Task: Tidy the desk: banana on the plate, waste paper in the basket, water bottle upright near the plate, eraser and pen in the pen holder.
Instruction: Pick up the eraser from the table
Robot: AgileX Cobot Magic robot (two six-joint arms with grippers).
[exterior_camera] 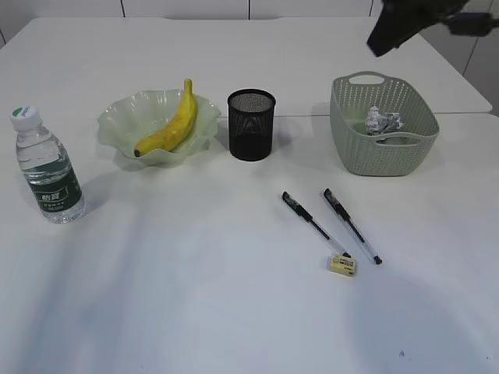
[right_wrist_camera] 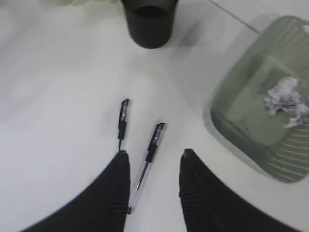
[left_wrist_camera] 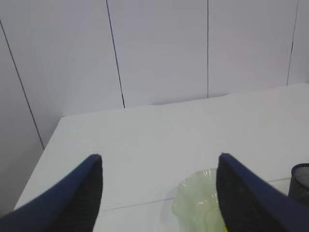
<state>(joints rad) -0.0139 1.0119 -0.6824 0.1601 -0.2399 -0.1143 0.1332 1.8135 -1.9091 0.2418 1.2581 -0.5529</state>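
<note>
Right gripper (right_wrist_camera: pixel 154 159), dark ribbed fingers parted w/ nothing between them, hangs above the two black-capped clear ballpoint pens: left pen (right_wrist_camera: pixel 122 123) and right pen (right_wrist_camera: pixel 149 159), which lie side by side on the white desk (exterior_camera: pixel 195 296), tips converging toward the small yellow eraser (exterior_camera: pixel 343 264). Left gripper (left_wrist_camera: pixel 159 193) sits wide open & empty, held high and level, well back from the pale green scalloped glass plate (left_wrist_camera: pixel 198 203).

Done already, judging by layout: yellow banana (exterior_camera: pixel 173 125) on plate, crumpled waste paper (exterior_camera: pixel 383 121) in the sage-green perforated basket (exterior_camera: pixel 347 152), clear water bottle w/ green label (exterior_camera: pixel 48 167) upright left of plate. Left to do: pens + eraser into the black mesh pen holder (exterior_camera: pixel 251 125).

Step in hand looks like a pen pick. Tips: take one pen only, jaws across the barrel near mid-length, so it won't swing. The pens lie close, so watch for nudging the other. Lower it tip-down into the holder.
</note>
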